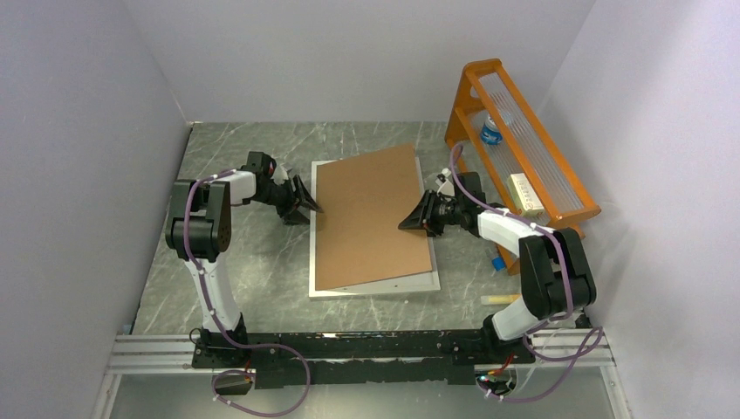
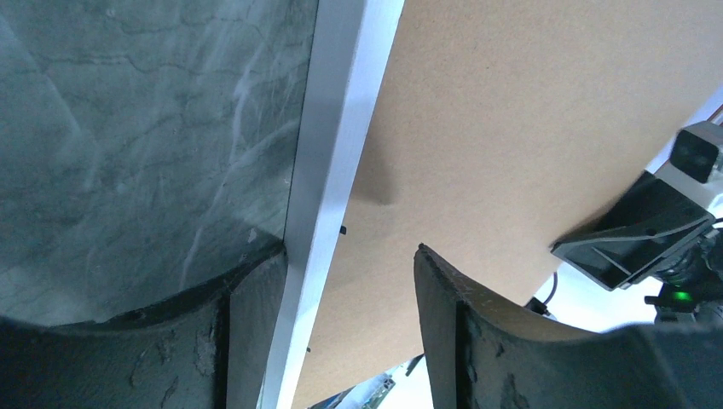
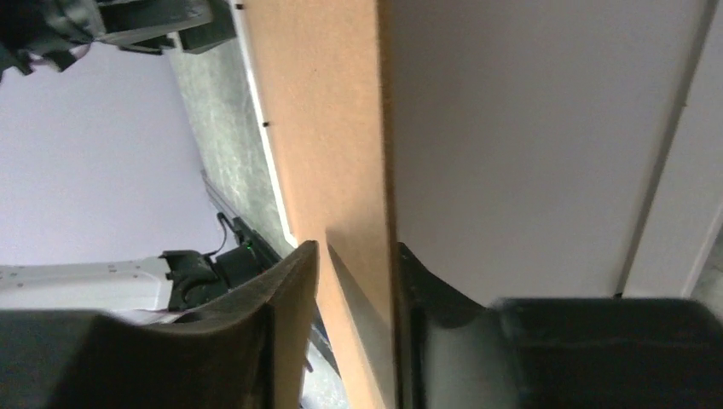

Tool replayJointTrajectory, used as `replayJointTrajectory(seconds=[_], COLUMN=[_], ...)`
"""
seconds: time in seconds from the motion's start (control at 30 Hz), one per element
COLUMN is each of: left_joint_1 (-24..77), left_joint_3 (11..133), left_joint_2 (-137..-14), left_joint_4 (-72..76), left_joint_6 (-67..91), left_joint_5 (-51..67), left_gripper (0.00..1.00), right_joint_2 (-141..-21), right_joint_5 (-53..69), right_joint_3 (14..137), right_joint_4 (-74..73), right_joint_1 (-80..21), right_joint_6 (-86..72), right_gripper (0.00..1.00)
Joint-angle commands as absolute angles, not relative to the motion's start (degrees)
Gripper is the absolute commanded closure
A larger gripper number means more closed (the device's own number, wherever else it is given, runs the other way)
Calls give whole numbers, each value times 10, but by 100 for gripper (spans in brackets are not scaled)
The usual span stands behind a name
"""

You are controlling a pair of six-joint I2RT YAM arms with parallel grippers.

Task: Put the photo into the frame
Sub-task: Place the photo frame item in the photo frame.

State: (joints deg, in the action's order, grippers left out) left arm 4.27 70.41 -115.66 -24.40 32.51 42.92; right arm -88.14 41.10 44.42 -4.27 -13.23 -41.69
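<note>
The frame (image 1: 375, 288) lies flat on the table, its narrow white border showing at the near and left sides. A brown backing board (image 1: 371, 214) lies skewed over it. My right gripper (image 1: 412, 218) is partly open at the board's right edge; in the right wrist view (image 3: 356, 247) the board (image 3: 324, 111) runs between the fingers, with a pale flat surface (image 3: 529, 128) beneath it. My left gripper (image 1: 307, 208) is open at the frame's left edge. In the left wrist view (image 2: 349, 251) its jaws straddle the white border (image 2: 332, 153) and the board's edge (image 2: 529, 111). The photo is hidden.
An orange rack (image 1: 524, 140) stands at the back right, holding a bottle (image 1: 491, 131) and a small box (image 1: 524, 194). A small blue item (image 1: 497, 262) and a pale stick (image 1: 502, 299) lie near the right arm. Walls close in on three sides.
</note>
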Motion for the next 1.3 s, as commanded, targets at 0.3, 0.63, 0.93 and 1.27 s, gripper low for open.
replayJointTrajectory(seconds=[0.3,0.63,0.93,1.27], left_joint_1=[48,48,48,48], left_joint_3=[704,706,707,710], left_joint_2=[-1186,-1181,-1179,-1172], left_joint_4=[-265,-272,-282,-300], left_joint_6=[300,299,298,289], left_joint_5=[349,351,350,340], left_gripper=[29,28,27,26], right_joint_2=[-953,-967,-972,-951], right_joint_5=[283,281,161,98], right_joint_3=[566,568,607,613], right_joint_4=[-208,-225,-332,-374], right_joint_1=[-145,-160,-182,-181], right_joint_6=[-286,-289,-284,-276], right_gripper=[20,5,1,3])
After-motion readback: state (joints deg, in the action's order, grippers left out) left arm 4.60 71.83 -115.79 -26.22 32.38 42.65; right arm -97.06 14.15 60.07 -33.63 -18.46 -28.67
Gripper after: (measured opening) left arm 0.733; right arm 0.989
